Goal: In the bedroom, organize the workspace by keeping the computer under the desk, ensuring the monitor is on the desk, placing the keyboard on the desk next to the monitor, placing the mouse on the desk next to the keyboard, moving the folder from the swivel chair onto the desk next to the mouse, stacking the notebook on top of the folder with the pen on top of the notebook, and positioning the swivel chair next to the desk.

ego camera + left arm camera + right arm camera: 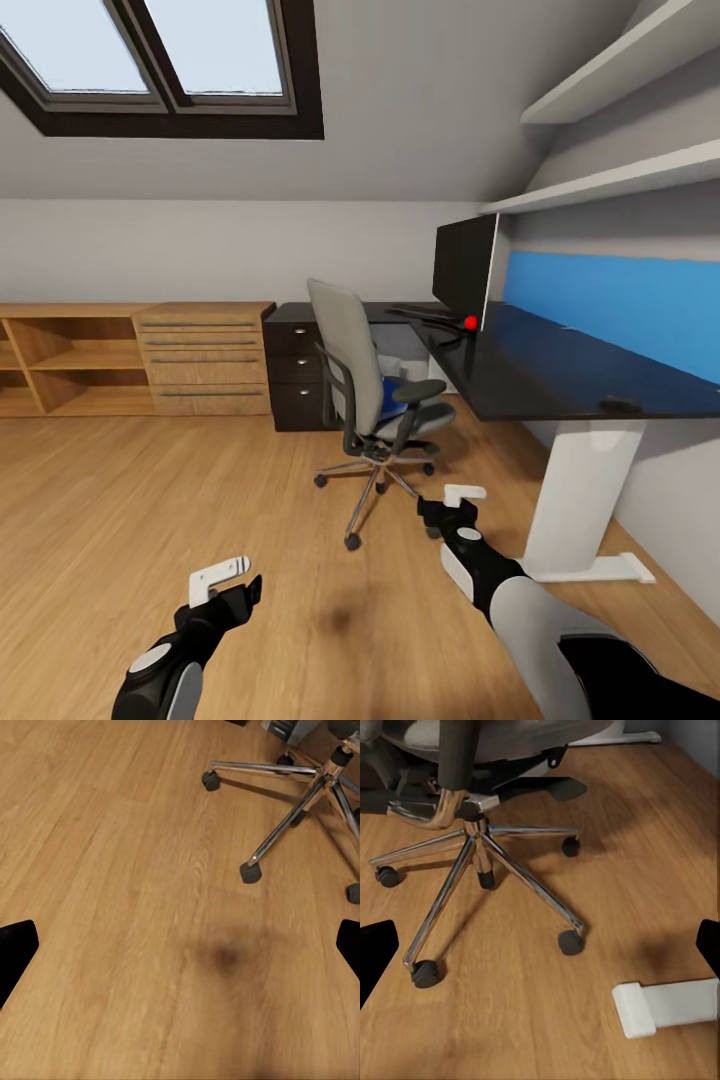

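Note:
The grey swivel chair [352, 372] stands on the floor in front of the black desk [560, 375], with the blue folder [392, 398] on its seat. The monitor [463, 265] stands on the desk's far corner, a red dot [470, 322] beside it. A small black mouse [620, 405] lies near the desk's front edge. A pale grey box [404, 368], perhaps the computer, peeks out under the desk behind the chair. My left gripper [232, 585] and right gripper [450, 505] hang open and empty above the floor, short of the chair's chrome base [472, 847]. The pen is out of view.
A light wooden shelf and drawer unit [205, 357] lines the back wall on the left. The desk's white leg [580, 490] and its foot [667, 1005] stand close to my right arm. Wall shelves [620, 180] hang over the desk. Open wooden floor [135, 907] spreads to the left.

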`<state>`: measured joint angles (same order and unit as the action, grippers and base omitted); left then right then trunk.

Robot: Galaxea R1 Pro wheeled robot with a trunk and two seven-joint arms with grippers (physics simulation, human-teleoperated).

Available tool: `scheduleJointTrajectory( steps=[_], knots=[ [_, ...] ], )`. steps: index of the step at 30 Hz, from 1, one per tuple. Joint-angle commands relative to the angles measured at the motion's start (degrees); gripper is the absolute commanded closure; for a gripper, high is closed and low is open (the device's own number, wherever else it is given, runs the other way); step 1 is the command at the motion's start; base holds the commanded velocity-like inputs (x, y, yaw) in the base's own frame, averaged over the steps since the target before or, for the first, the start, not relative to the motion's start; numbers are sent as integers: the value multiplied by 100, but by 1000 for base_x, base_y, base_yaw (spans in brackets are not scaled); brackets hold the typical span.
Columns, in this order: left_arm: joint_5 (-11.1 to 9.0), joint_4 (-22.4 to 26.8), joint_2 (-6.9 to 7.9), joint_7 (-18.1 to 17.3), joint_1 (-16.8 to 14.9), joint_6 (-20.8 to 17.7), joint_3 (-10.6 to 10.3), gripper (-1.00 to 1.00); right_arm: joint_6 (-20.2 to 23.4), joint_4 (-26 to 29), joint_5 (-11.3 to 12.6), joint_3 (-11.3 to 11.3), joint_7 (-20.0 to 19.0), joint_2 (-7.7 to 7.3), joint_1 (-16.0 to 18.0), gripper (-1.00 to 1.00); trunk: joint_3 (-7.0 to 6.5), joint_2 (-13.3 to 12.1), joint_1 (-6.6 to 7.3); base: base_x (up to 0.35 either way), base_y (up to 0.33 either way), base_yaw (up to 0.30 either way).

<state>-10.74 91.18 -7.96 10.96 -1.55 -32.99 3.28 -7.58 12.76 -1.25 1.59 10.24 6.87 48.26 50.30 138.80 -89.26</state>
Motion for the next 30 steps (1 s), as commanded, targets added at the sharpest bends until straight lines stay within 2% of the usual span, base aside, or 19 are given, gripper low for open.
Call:
scheduleJointTrajectory(
  steps=[1, 12, 24, 30],
  knots=[
    [-63, 1, 10, 40, -3, -24, 3, -100, -22, -9, -9, 15, 13, -11, 5, -100, 6, 3, 1, 90, 0, 0],
    [-76, -21, 141, 38, -3, -23, 6, -100, -21, -19, 9, 29, 13, -55, 8, -100, 6, 3, 1, 209, 0, 0],
    [-85, -28, 162, 42, -5, -23, 50, -100, -168, -71, 19, 53, 22, -70, 8, -100, 6, 3, 1, 222, 0, 0],
    [-89, -24, 163, 41, -5, -23, 122, -100, -294, -155, 20, 59, 22, -71, 8, -100, 6, 3, 1, 99, 0, 0]
  ],
)
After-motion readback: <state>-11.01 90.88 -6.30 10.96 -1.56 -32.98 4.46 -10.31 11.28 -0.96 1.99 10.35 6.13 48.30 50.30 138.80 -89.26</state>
